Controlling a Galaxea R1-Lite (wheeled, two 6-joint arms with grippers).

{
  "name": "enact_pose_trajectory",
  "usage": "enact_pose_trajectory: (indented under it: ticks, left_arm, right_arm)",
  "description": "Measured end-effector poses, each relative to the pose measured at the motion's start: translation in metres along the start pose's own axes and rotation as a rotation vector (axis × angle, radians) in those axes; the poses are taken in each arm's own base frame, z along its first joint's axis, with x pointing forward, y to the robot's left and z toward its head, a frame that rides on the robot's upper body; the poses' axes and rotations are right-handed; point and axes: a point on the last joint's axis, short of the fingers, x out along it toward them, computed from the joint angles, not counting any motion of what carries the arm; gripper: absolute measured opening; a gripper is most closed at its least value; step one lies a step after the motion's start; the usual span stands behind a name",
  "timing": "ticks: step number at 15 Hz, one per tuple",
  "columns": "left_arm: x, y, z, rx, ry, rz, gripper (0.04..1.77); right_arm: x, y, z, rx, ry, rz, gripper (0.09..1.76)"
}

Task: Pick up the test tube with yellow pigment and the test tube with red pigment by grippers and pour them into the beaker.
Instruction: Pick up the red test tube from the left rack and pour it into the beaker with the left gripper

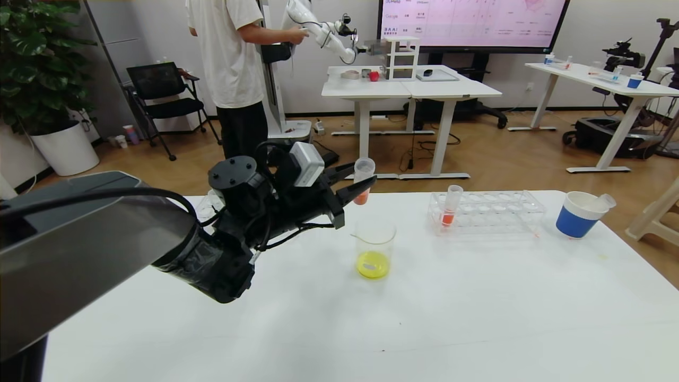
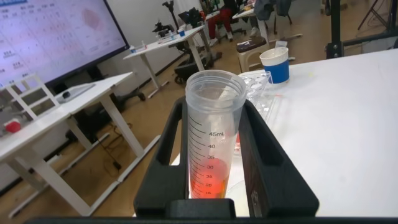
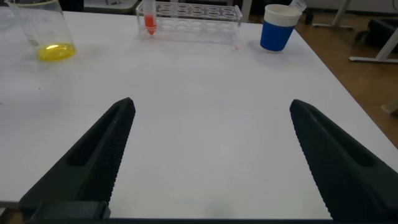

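Note:
My left gripper is shut on a test tube with red pigment, held about upright above and just behind the beaker. In the left wrist view the tube stands between the two fingers, with orange-red liquid up to about the 30 mL mark. The beaker holds yellow liquid at its bottom. A second red tube stands in the clear rack. No tube with yellow liquid is in view. My right gripper is open and empty above the bare table, out of the head view.
A blue-and-white paper cup with a clear tube leaning in it stands right of the rack. The white table ends close behind the rack. A person and other desks are far behind.

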Motion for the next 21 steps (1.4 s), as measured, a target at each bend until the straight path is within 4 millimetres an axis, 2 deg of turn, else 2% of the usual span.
enact_pose_trajectory:
  ticks: [6,10,13,21]
  left_arm:
    - [0.015,0.011,-0.012,0.295,-0.062,-0.066,0.50]
    - [0.013,0.015,-0.021,0.458,-0.057,-0.060,0.50]
    - [0.007,0.020,-0.030,0.645,-0.053,-0.068,0.50]
    - [0.012,0.012,-0.040,0.839,-0.075,-0.064,0.50]
  right_arm:
    - [0.000,0.000,0.000,0.000,0.000,0.000,1.74]
    - [0.000,0.000,0.000,0.000,0.000,0.000,1.74]
    - [0.000,0.000,0.000,0.000,0.000,0.000,1.74]
    - [0.000,0.000,0.000,0.000,0.000,0.000,1.74]
